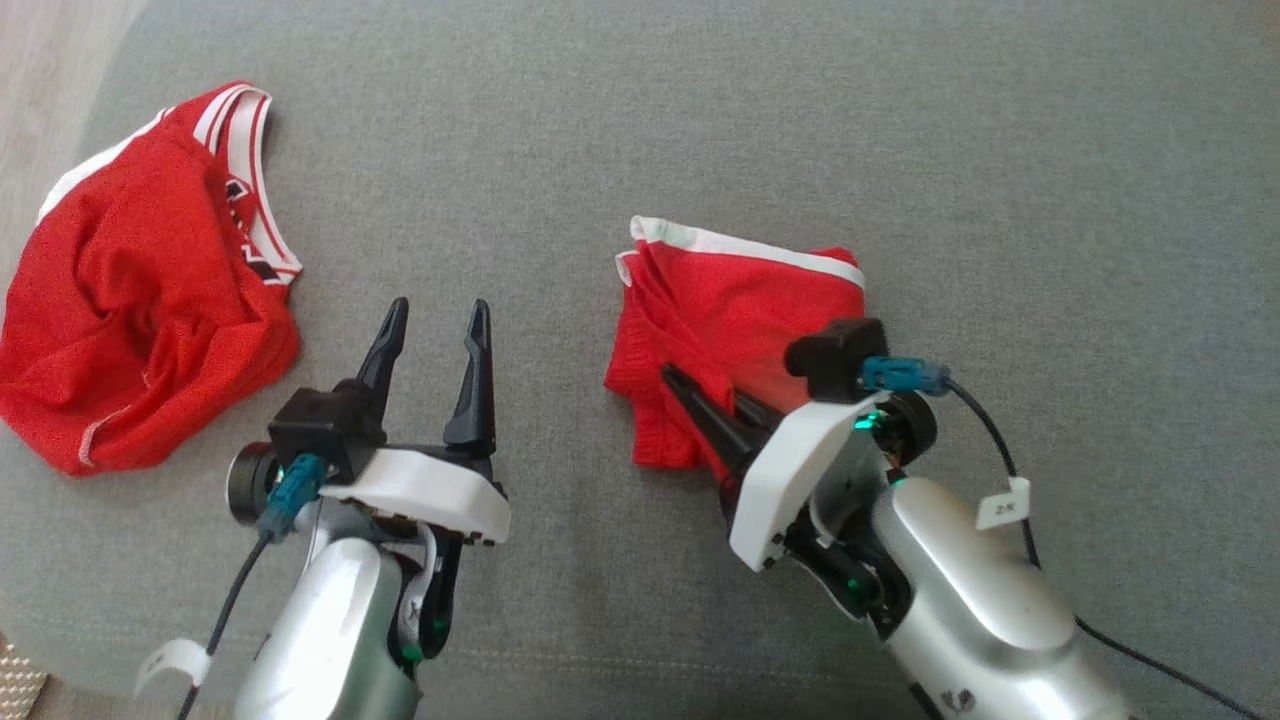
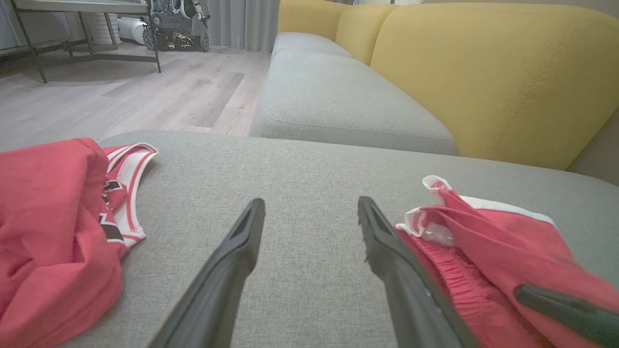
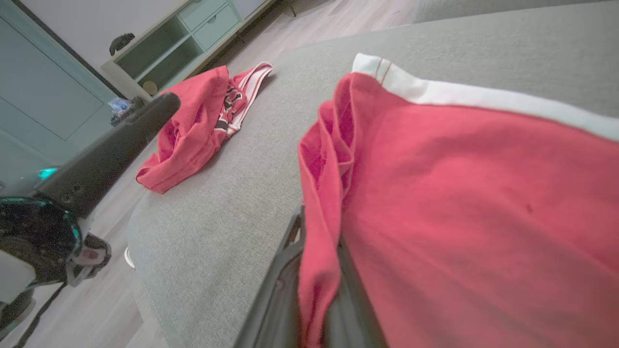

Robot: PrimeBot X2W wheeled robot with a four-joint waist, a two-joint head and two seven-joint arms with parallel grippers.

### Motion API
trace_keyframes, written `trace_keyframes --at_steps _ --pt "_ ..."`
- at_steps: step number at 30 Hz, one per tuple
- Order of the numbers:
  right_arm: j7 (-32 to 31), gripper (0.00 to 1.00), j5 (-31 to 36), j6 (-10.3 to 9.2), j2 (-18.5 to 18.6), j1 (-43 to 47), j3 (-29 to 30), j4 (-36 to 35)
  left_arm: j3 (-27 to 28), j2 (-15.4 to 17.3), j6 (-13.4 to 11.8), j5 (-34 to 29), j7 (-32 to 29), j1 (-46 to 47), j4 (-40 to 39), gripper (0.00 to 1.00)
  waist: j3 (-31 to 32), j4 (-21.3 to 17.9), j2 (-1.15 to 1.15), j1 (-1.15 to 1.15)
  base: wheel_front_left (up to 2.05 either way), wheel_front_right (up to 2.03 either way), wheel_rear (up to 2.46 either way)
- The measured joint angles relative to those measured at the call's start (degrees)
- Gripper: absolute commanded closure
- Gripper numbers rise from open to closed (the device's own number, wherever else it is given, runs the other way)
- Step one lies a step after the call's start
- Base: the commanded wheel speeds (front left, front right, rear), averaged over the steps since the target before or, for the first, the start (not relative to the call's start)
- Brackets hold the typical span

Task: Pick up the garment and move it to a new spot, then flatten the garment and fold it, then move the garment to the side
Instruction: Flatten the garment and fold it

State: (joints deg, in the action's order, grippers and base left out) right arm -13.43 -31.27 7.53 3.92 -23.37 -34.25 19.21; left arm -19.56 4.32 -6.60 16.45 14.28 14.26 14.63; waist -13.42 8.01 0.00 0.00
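Since the right tool (image 1: 700, 388) is shut tight on the near edge of the shorts (image 1: 740, 290), I think the job is somewhere in the middle. The shorts look doubled over on themselves, so some folding may be done. But they are not neat or flat yet, and I cannot tell how many folds are in them. They may need more smoothing, maybe one more fold, and then a move off to the side.

Closest in, the right tool has a thin bit of red cloth pinched between its two fingers. The cloth hangs over them in the right wrist view. Beside it, the left tool (image 1: 438, 310) is wide open. It holds nothing and touches nothing. It hangs just above the grey couch (image 1: 800, 120), with its tips pointing at a bare patch.

A bit further on, the shorts lie on the couch, just to the right of the left tool. Their white band is on the far edge.

Off to the left, well apart from the shorts, a red shirt (image 1: 130, 290) sits in a lump near the couch edge. No tool is on it.

Furthest away are a yellow couch back (image 2: 483, 72) and a wood floor (image 2: 145, 96).
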Motion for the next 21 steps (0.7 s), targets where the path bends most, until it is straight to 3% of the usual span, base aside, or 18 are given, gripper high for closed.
trace_keyframes --at_steps 4,5,6,7,15,21 --pt "1.68 1.0 -0.9 0.01 0.04 -2.12 -2.96 3.01 0.0 -0.15 -0.04 0.03 0.01 0.01 0.19 0.0 -0.68 0.32 0.0 0.0 0.0 0.0 0.0" --pt "2.57 0.72 -1.11 0.01 0.07 -2.36 -3.41 3.42 0.02 -0.18 -0.04 0.03 0.01 0.01 0.22 0.0 -0.77 0.28 0.0 0.0 0.0 0.0 0.0" --pt "3.32 0.27 -1.24 0.0 0.1 -2.61 -3.93 3.81 0.04 -0.18 -0.05 0.03 0.01 0.01 0.23 0.0 -0.85 0.2 0.0 0.0 0.0 0.0 0.0" --pt "3.94 0.0 -1.3 0.0 0.11 -2.89 -4.47 4.08 0.07 -0.2 -0.05 0.03 0.01 0.01 0.24 0.0 -0.9 0.07 0.0 0.0 0.0 0.0 0.0" --pt "11.09 0.0 -0.01 0.01 0.13 -4.28 -5.21 1.0 0.3 -0.26 -0.26 0.02 0.01 0.01 0.33 0.0 -0.46 -1.39 0.0 0.0 0.0 0.0 0.0" --pt "14.94 0.0 4.68 0.0 0.11 -3.83 4.82 -2.69 1.21 -0.07 -0.52 0.01 0.01 -0.01 0.27 0.0 0.28 -2.6 0.0 0.0 0.0 0.0 0.0"
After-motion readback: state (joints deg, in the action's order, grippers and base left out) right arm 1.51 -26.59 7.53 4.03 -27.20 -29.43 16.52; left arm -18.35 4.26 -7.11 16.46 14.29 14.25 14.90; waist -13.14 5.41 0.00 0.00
